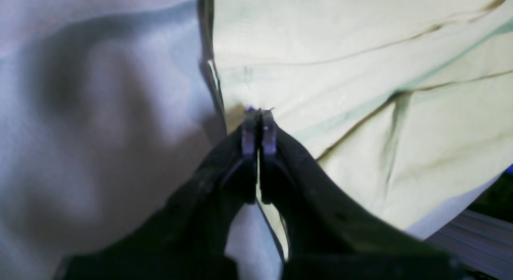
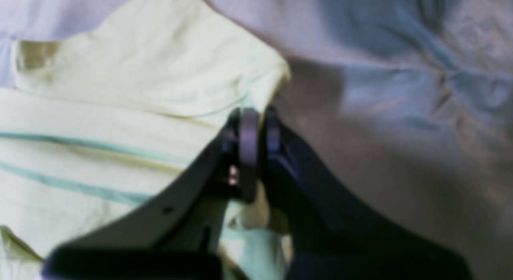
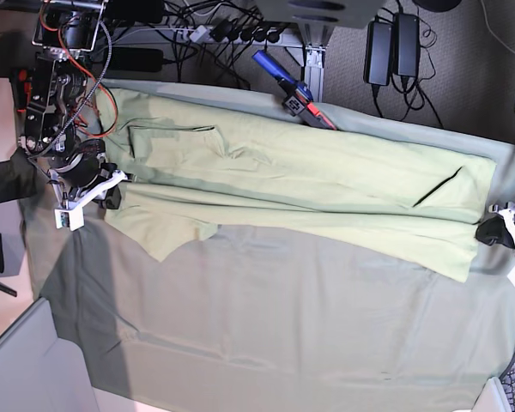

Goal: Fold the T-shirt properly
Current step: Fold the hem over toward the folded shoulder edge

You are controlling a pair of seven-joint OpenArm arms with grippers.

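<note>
The pale yellow-green T-shirt (image 3: pixel 309 184) lies stretched lengthwise across the table, folded into a long band with a sleeve flap toward the front left. My right gripper (image 3: pixel 112 196) is at its left end. In the right wrist view that gripper (image 2: pixel 256 111) is shut on a corner of the T-shirt (image 2: pixel 120 91), with pale cloth showing between the jaws. My left gripper (image 3: pixel 491 230) is at the shirt's right end. In the left wrist view it (image 1: pixel 259 110) is shut on the edge of the T-shirt (image 1: pixel 360 71).
A dull grey-green table cloth (image 3: pixel 266 318) covers the table, wrinkled beside both grippers. A blue-handled tool (image 3: pixel 287 84) lies at the back edge, with cables and power bricks (image 3: pixel 393 47) behind it. Dark green fabric (image 3: pixel 0 182) hangs off the left side. A grey panel (image 3: pixel 26 369) stands front left.
</note>
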